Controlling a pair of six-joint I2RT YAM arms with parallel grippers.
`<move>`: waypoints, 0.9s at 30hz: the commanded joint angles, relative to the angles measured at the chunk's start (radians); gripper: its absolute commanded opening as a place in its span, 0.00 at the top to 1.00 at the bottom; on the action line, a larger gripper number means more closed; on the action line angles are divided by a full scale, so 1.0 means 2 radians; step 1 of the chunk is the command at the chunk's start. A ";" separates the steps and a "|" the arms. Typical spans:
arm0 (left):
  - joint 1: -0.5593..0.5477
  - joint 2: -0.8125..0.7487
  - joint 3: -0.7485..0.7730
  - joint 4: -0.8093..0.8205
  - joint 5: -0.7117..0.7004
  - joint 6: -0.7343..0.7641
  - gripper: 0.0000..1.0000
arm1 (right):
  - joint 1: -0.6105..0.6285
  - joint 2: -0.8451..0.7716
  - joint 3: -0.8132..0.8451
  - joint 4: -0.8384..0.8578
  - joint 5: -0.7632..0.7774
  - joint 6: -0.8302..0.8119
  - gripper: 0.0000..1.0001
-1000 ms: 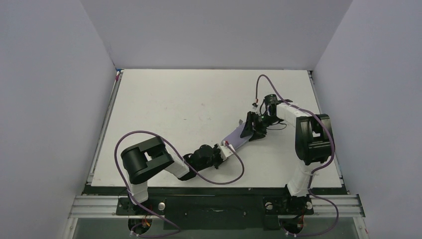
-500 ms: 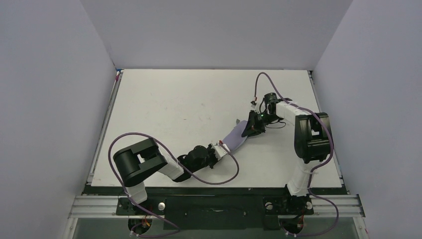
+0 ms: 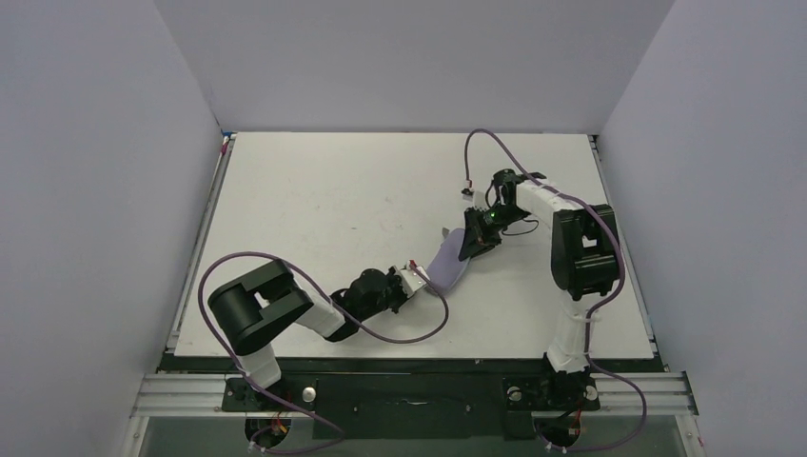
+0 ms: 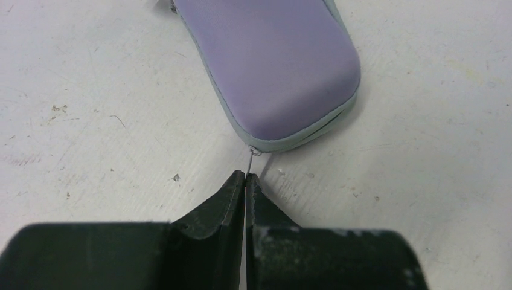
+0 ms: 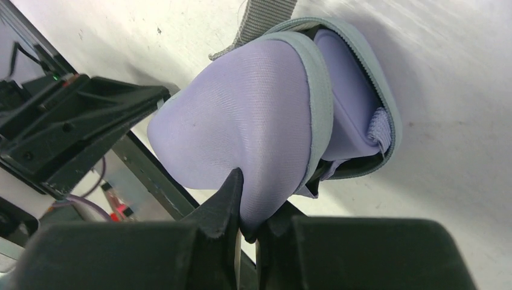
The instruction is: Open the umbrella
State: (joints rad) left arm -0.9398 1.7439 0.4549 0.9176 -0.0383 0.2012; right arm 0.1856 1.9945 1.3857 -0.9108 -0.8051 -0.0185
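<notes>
Left claw [image 4: 245, 178] nips umbrella [image 4: 275, 66] zip pull [image 4: 252, 160], prob.

one umbrella [image 5: 347, 103] sits in one lavender zip case [image 4: 272, 66] with one thin zip pull [image 4: 252, 158], on one white table [image 3: 314, 190]. there are two arms, the left arm [image 3: 266, 309] and the right arm [image 3: 580, 252]. there are two grippers, the left gripper [image 4: 245, 178] and the right gripper [image 5: 253, 202], and two purple cables [image 3: 249, 255].
</notes>
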 commanded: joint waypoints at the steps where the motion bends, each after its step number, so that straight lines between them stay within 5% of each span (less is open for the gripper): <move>1: 0.018 0.007 0.012 0.008 -0.002 0.027 1.00 | 0.023 0.029 0.026 -0.064 0.079 -0.113 1.00; 14: 0.027 0.044 0.058 0.010 0.019 0.049 1.00 | 0.045 0.069 0.091 -0.141 0.094 -0.224 1.00; 27: 0.037 0.100 0.207 -0.097 0.000 0.005 1.00 | 0.045 0.069 0.092 -0.172 0.071 -0.247 1.00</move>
State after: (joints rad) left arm -0.8875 1.9255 0.7483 0.7944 0.0147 0.2642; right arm 0.2634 2.0991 1.5730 -1.2171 -0.7513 -0.4397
